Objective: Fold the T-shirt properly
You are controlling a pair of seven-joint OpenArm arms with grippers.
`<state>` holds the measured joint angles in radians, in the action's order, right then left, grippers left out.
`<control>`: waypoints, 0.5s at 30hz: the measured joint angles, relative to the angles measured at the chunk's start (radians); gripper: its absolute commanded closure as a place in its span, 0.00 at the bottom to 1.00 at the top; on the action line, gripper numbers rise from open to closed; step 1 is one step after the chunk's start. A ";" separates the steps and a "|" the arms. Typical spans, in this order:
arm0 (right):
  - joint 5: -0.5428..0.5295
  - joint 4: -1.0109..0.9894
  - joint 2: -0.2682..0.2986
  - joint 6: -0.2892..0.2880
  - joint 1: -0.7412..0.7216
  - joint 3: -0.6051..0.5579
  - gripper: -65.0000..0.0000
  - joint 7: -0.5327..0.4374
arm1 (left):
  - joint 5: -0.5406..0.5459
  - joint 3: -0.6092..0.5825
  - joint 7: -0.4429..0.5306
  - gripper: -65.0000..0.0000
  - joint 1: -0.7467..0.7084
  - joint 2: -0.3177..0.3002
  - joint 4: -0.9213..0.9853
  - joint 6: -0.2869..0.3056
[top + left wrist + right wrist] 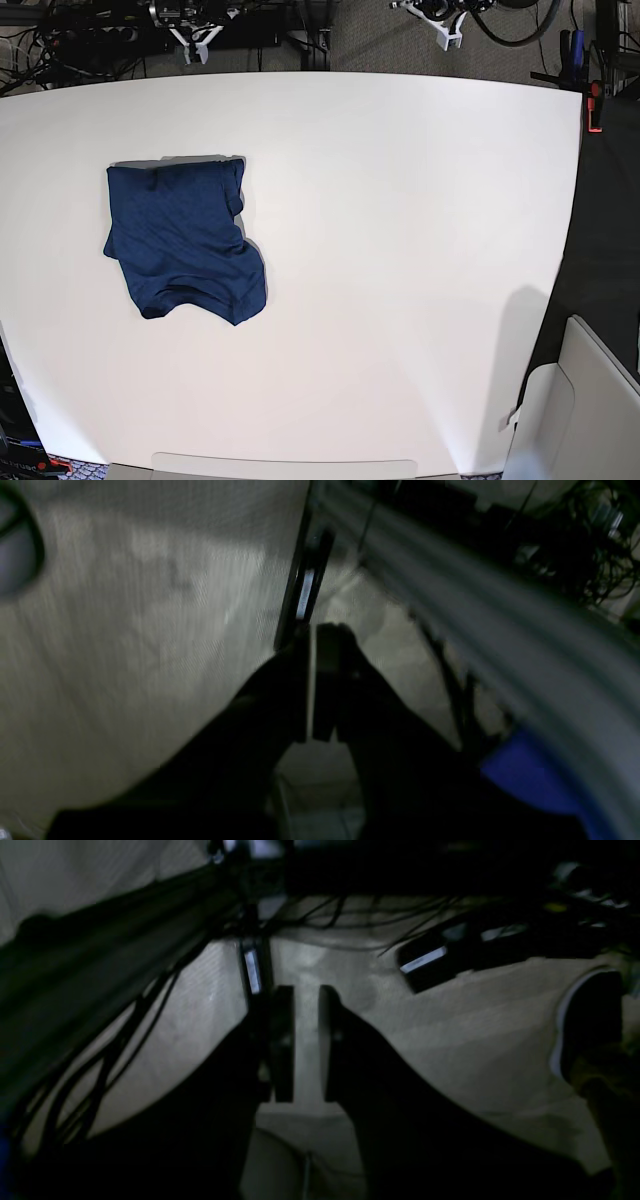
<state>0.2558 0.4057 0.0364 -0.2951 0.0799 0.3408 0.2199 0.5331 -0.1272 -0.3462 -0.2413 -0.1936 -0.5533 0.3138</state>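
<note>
Already bundled, the shirt (182, 238) lies in a compact dark blue heap on the white table (400, 250), toward the far side on the right arm's half in the base view, with both grippers at the top edge of that view. Its lower edge curves unevenly and a flap sticks out at one upper corner, so the fold looks loose rather than squared.

Both grippers appear in the base view as well as their own wrist cameras, apparently off the tabletop with floor and cables (100, 1040) beyond them, and well apart from the shirt. Left gripper (312, 680): jaws pressed together with only a sliver between them, nothing held. Right gripper (305, 1040): jaws slightly parted, a clear gap between them, nothing held.

Risks, as judged from here: the rounded hem and loose flap could spring the bundle open if nudged; a pinch taken at one layer alone would drag the heap across the smooth table instead of flattening it. Any reach back would start from beyond the table's far edge.

No brand, label or legible writing shows on shirt, table or grippers; the wrist views are dark and blurred.
</note>
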 measured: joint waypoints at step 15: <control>0.227 -0.016 -0.185 0.407 -0.024 -0.002 0.89 -0.097 | -0.001 -0.023 0.150 1.00 0.059 0.119 0.097 -0.005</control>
<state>0.4828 0.3901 -0.1490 0.1120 0.0563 0.3389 0.1226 0.5320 -0.1497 -0.1959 -0.1825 -0.0750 -0.4564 0.3092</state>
